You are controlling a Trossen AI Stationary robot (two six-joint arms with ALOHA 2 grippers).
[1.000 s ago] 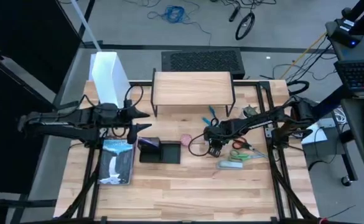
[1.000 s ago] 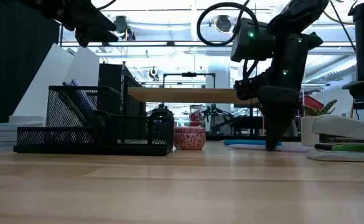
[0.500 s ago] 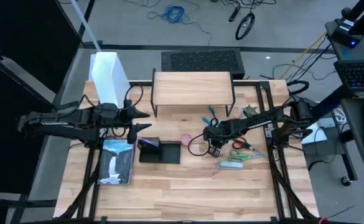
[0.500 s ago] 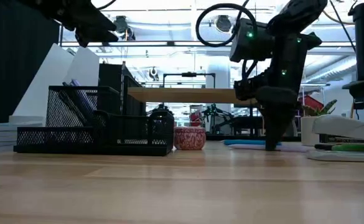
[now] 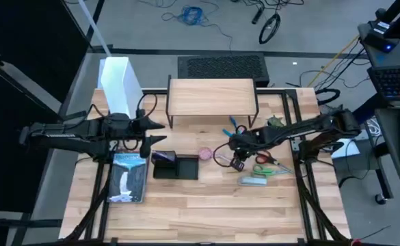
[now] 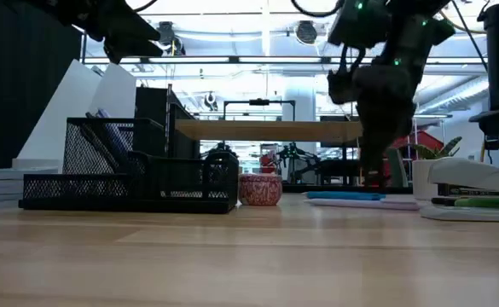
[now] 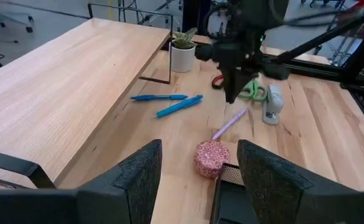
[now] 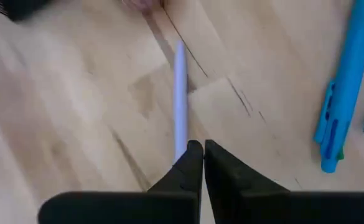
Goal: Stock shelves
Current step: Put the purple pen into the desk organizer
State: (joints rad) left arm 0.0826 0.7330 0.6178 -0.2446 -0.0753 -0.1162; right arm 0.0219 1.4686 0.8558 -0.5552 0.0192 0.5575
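Right gripper (image 5: 238,162): over the table (image 5: 206,212), between the pink puck and the scissors. Fingers closed on nothing, above a lilac pen (image 8: 180,99); the pen lies flat on the wood.
Left gripper (image 5: 160,131): waiting above the black organizer tray (image 5: 174,166), fingers spread apart, nothing between them.
Shelves (image 5: 212,96): light-wood riser at the table's rear centre, top bare.
Pink puck (image 7: 211,158): on the table just beside the tray.
Blue pens (image 7: 170,102): two, lying in front of the riser.
Scissors (image 5: 270,169): green-handled, near a stapler (image 5: 252,181).
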